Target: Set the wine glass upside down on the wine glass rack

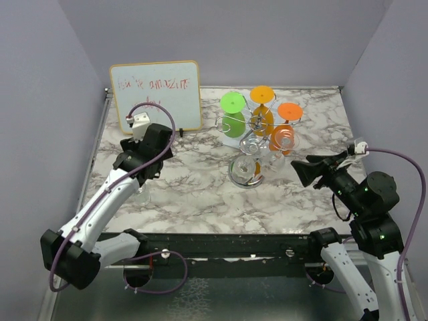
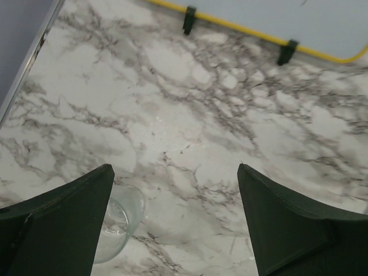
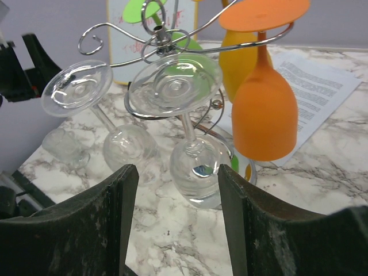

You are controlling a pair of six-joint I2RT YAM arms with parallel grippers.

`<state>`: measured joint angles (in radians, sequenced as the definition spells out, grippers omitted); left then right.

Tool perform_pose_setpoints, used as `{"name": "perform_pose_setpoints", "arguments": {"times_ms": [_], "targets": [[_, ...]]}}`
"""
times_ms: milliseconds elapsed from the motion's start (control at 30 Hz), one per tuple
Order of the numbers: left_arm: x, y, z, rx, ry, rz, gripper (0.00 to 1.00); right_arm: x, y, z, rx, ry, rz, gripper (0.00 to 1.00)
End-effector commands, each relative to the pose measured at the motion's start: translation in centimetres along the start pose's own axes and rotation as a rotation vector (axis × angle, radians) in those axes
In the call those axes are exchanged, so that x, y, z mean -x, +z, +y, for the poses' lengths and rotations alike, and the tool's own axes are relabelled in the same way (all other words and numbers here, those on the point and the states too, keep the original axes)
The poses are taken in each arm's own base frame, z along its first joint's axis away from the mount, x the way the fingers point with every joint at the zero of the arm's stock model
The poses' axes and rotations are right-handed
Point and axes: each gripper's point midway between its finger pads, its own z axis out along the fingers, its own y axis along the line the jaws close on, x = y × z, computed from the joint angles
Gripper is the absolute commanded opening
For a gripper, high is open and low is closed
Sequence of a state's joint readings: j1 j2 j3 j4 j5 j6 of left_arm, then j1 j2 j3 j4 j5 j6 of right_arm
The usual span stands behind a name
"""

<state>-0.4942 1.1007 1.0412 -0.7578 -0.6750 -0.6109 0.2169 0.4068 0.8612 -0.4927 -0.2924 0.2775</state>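
The step in hand looks like the reach for the last loose glass. The wine glass (image 2: 123, 215) sits on the bench (image 2: 190, 115) at the near left, well apart from the wine glass rack (image 1: 244, 177), which stands in the middle of the bench. The left gripper (image 2: 175, 168) hovers right over that glass with its fingers (image 2: 69, 218) spread wide and nothing between them. The glass lies just beside one finger and partly under it, not in the gap.

The right gripper (image 3: 176, 168) sits to the right of the rack and faces it, its fingers also spread and holding nothing. Two clear glasses (image 3: 198, 172) hang bowl-down just beyond its tips.

The next move, as I judge it, calls for the left arm to shift sideways until the glass sits between the fingers, then descend and close gently. After that come a lift, a flip and a carry to a free curl on the rack.

The wine glass is clear and thin-walled, so it is hard to pick out against the grey-veined marble. Its round rim shows from above, so it seems to stand upright, though the stem and foot are hidden. It will likely be slippery and fragile to hold.

The rack is crowded — an orange glass (image 3: 264, 115), a yellow glass (image 3: 241, 57) and a green glass (image 1: 233, 120) hang there too, so a free slot must be chosen with care.
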Motion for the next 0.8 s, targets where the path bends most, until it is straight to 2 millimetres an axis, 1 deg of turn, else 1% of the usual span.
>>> {"name": "perform_pose_setpoints", "arguments": {"times_ms": [0,33,133,233,300,367,500,767], "targets": [[-4.0,2.2,1.3,-0.021,-0.007,0.202,0.75,2.0,-0.8,-2.3,-0.164,0.017,-0.064,0.62],[-4.3,2.5,1.6,-0.015,-0.015,0.212,0.71,2.5,-1.0,-2.3,-0.171,0.017,-0.078,0.61],[-5.1,3.1,2.8,0.025,-0.045,0.232,0.66,3.8,-1.4,-2.4,-0.193,0.018,-0.122,0.61],[-6.5,3.5,3.8,0.067,-0.076,0.259,0.66,5.5,-1.8,-2.7,-0.222,0.017,-0.183,0.61],[-7.3,3.7,4.1,0.083,-0.089,0.279,0.65,6.7,-1.9,-2.6,-0.228,0.020,-0.222,0.61],[-7.8,3.7,4.3,0.092,-0.100,0.289,0.64,7.7,-1.9,-3.0,-0.259,0.026,-0.258,0.61],[-7.8,3.3,4.6,0.095,-0.117,0.281,0.64,8.7,-1.4,-3.2,-0.268,0.044,-0.282,0.61],[-6.7,1.5,4.6,0.053,-0.136,0.270,0.64,9.0,-0.1,-3.2,-0.251,0.085,-0.299,0.61]]}}
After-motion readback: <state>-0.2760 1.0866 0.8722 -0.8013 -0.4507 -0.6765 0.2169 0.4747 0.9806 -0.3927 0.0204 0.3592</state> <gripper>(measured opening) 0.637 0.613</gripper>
